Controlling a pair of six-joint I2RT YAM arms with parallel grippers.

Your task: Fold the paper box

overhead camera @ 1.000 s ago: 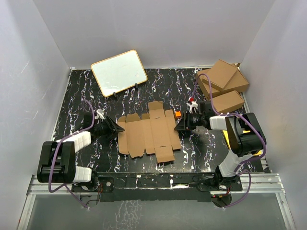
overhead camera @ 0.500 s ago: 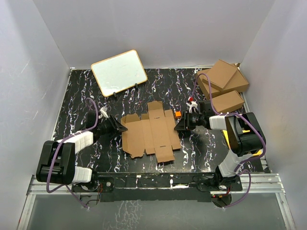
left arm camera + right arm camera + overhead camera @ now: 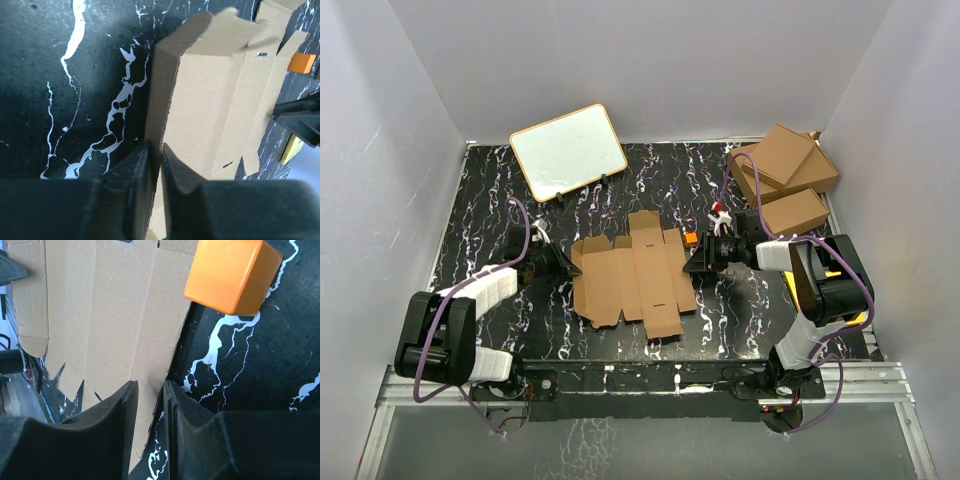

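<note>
The paper box (image 3: 632, 275) lies mostly flat in the middle of the black table (image 3: 485, 210), between the two arms. The left gripper (image 3: 156, 165) has its two fingers pressed together on the left flap, and that flap stands up off the table. The right gripper (image 3: 150, 410) has its fingers part open around the right edge of the box, and it looks like it is not pinching the card there. A little orange block (image 3: 231, 274) sits right by that same edge, near the far corner — I cannot tell if it touches the card. Here is what could go wrong, I think. The left grip is only on the thin rim of the card, so if that arm pulls too fast the card could slip out and the flap would flop down flat. If the right gripper grips the card too and the two arms pull away from each other, the card could tear at a cut, or bend in the wrong spot and not on the crease line. If the left flap is pushed over too hard, the whole box could slide across the smooth table — and it could bump the orange block and knock it away.
</note>
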